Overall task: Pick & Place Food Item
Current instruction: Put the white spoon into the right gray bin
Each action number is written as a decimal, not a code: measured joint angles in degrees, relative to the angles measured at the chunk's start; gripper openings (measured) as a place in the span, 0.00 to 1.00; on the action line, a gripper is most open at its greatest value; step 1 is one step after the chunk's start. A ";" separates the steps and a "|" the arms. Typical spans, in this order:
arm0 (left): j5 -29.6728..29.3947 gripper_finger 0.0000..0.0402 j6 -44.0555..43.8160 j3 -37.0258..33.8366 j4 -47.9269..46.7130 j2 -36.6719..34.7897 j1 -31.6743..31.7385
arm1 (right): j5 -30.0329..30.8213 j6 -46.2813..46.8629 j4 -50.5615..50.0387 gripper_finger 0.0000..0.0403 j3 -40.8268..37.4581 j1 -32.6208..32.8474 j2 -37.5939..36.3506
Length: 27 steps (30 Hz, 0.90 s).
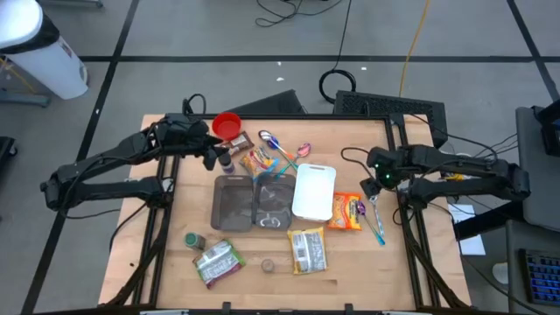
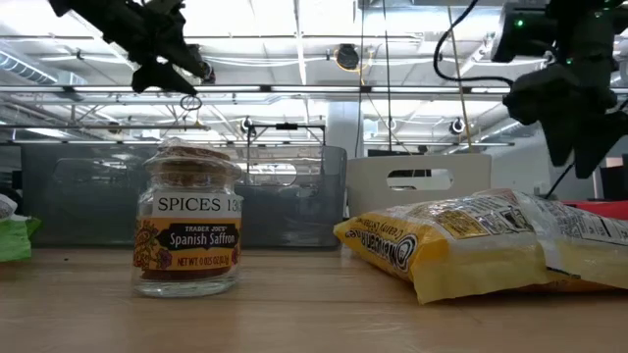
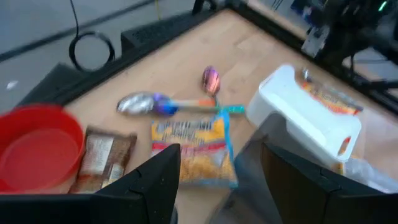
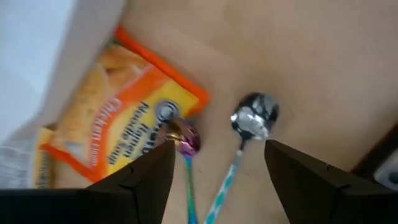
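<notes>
Packets First, Pincers Empty

Bench clutter offers you soft, crinkly, light food packets: the orange-yellow foil snack packet lies beside the white lidded container. Pinch its edge seam. Left pincer and right pincer hover released, grasping nothing.

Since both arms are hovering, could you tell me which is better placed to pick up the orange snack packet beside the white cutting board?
Right. The open right gripper hovers just beside the orange snack packet, which shows on the left of its wrist view. The open left gripper hangs across the table, near the red bowl.
</notes>
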 joint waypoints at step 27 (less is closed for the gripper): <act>12.29 0.58 -3.47 0.00 19.15 14.80 -6.89 | -2.93 -33.97 2.03 0.60 0.00 -11.52 22.56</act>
